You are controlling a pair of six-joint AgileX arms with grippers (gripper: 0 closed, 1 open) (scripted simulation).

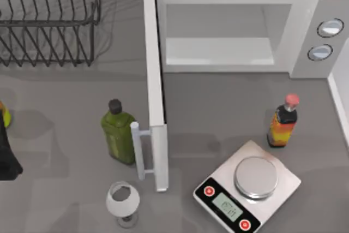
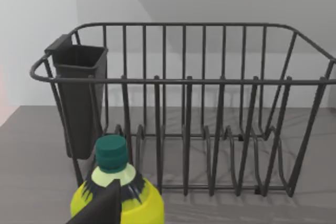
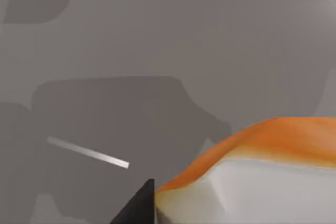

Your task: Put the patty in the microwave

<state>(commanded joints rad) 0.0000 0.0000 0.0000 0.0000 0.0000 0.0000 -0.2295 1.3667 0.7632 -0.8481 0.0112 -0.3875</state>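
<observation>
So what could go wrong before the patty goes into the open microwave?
1. The orange bottle and the scale stand before the microwave; an arm reaching in could tip the bottle.
2. The right wrist view shows what is probably the patty, orange and glossy, by the right hand; the grip is unclear, so it might slip.
The left hand sits by the yellow bottle.

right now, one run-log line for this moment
microwave: door open, inside bare | patty: close under right wrist camera | left arm: parked at table's left edge | scale: plate bare
</observation>
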